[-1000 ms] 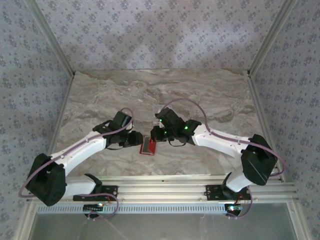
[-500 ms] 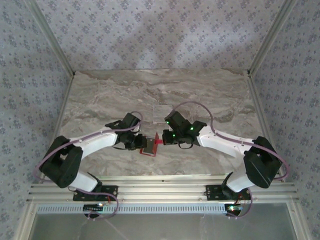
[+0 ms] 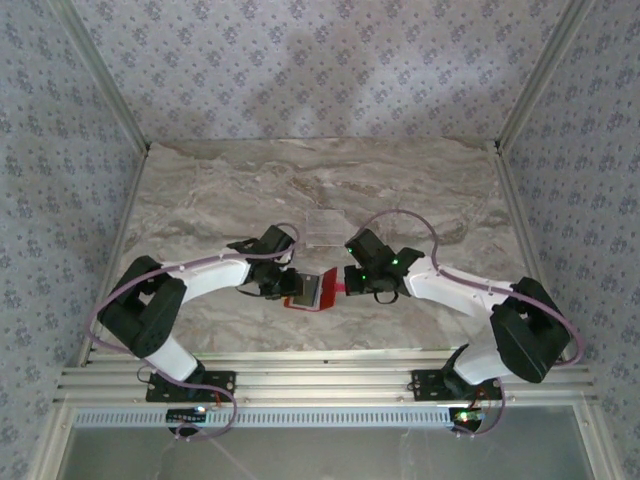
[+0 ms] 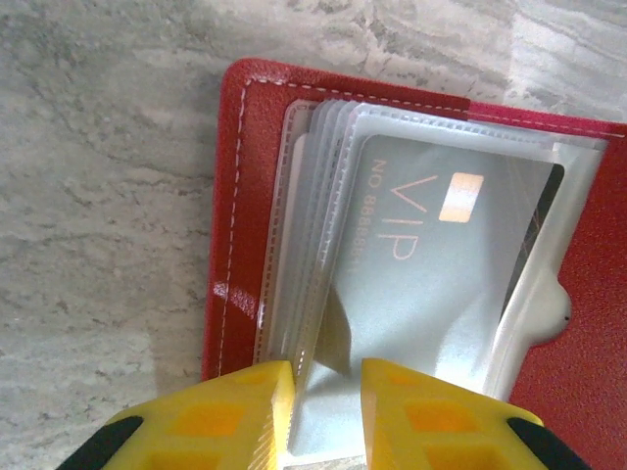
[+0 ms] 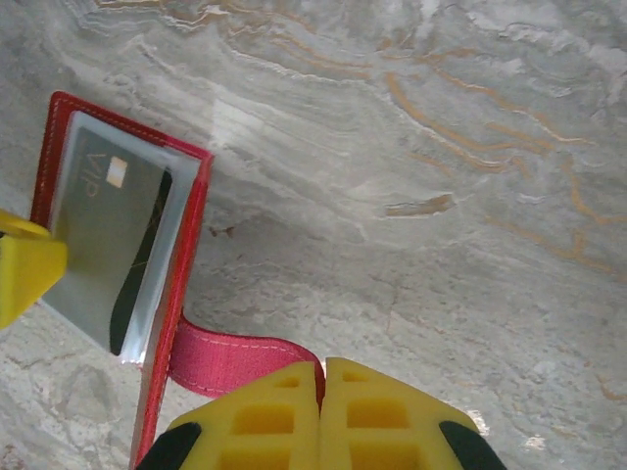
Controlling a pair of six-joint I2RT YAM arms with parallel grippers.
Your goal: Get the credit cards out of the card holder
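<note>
The red card holder (image 3: 322,290) lies open at the table's near middle, its right side pulled up by its red strap (image 5: 235,357). My right gripper (image 5: 321,377) (image 3: 345,287) is shut on that strap. Clear pockets fan out from the holder's red cover (image 4: 227,196). The front pocket holds a silver credit card (image 4: 431,255) (image 5: 108,245) marked VIP with a dark band. My left gripper (image 4: 328,411) (image 3: 288,285) is at the pockets' near edge, jaws a narrow gap apart with the front pocket's edge between them. One of its yellow fingers (image 5: 24,269) touches the holder's left side.
A pale, thin translucent rectangle (image 3: 323,227) lies flat on the marble table (image 3: 200,190) just beyond both grippers. Patterned walls stand on three sides. A metal rail (image 3: 320,380) runs along the near edge by the arm bases.
The right gripper pulled the strap to the right, swinging the holder open. The left gripper moved right onto the pockets and its jaws narrowed. Both arms moved lower.
</note>
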